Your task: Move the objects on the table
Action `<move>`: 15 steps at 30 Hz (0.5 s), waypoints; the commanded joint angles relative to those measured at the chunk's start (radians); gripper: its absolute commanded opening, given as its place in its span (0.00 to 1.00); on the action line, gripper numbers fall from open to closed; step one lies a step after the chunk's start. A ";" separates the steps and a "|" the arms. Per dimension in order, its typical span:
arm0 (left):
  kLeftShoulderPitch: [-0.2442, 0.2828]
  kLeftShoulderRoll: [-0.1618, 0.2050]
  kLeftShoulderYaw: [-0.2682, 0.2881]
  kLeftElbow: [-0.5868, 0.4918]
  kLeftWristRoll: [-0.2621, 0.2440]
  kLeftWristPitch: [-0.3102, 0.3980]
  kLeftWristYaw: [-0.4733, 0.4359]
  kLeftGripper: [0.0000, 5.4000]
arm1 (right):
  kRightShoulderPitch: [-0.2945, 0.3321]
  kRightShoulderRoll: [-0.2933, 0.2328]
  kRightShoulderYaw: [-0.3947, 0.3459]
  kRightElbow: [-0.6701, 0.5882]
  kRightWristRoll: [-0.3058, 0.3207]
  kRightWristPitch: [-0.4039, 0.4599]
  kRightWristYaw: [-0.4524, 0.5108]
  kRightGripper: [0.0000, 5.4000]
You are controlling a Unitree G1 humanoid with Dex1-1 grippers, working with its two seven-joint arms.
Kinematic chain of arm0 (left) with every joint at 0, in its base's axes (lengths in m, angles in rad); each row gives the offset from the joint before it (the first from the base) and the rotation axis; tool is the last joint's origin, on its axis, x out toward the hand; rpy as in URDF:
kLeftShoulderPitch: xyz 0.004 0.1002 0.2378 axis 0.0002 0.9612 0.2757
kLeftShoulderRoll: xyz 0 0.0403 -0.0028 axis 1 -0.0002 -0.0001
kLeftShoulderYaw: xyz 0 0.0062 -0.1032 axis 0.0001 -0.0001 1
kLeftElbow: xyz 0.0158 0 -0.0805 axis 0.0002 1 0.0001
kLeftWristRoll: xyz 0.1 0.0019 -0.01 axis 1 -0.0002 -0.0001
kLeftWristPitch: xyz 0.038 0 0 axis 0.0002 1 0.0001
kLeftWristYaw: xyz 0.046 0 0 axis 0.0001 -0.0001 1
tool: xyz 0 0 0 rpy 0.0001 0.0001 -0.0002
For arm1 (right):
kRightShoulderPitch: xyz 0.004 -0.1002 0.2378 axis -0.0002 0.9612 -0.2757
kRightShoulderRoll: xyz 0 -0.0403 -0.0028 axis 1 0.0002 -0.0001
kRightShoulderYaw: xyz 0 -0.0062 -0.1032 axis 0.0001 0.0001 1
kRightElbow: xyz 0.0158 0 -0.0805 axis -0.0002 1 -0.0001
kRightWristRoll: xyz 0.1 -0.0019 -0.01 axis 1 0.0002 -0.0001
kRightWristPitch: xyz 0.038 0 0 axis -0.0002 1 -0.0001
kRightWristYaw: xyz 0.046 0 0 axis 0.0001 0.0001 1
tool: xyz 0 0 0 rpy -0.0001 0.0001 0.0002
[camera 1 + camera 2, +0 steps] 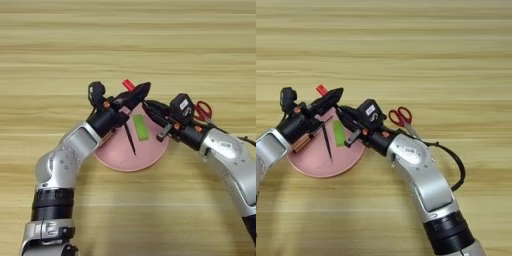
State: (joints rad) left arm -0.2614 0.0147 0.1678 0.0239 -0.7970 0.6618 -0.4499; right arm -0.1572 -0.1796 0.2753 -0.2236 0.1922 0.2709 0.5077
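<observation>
In the left eye view, the pink plate (131, 156) lies on the light-wood table (128, 50) with a green block (141, 127) and a black pen (130, 139) resting on it, the pen just left of the block. The left gripper (136, 94) reaches in from the lower left over the plate's far rim, its black fingers open beside the red-capped marker (128, 84), whose cap sticks out up and to the left. The right gripper (151, 109) comes in from the right, its fingers close together just beside the left one, above the block; whether they grip anything cannot be told. Red-handled scissors (202, 110) lie on the table behind the right wrist. In the right eye view, the same plate (316, 160) sits at the left, and an orange-handled screwdriver (302, 143) shows on it under the left arm. The marker's red cap (321, 90) juts out beside the left gripper (331, 98), and the right gripper (346, 114) lies just below it, over the block (339, 133).
</observation>
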 commanded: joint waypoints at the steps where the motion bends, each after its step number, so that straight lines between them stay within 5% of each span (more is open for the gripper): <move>1: -0.021 -0.005 0.009 0.007 -0.010 0.006 0.010 1.00 | 0.002 -0.004 0.005 -0.014 -0.004 0.004 0.005 0.09; 15: -0.023 -0.008 0.019 0.009 -0.010 0.007 0.009 0.79 | -0.034 0.017 -0.007 -0.032 0.000 0.015 -0.017 0.09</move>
State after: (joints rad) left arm -0.2677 0.0095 0.1854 0.0280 -0.7975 0.6611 -0.4483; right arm -0.1640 -0.1700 0.2730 -0.2365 0.1923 0.2738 0.4970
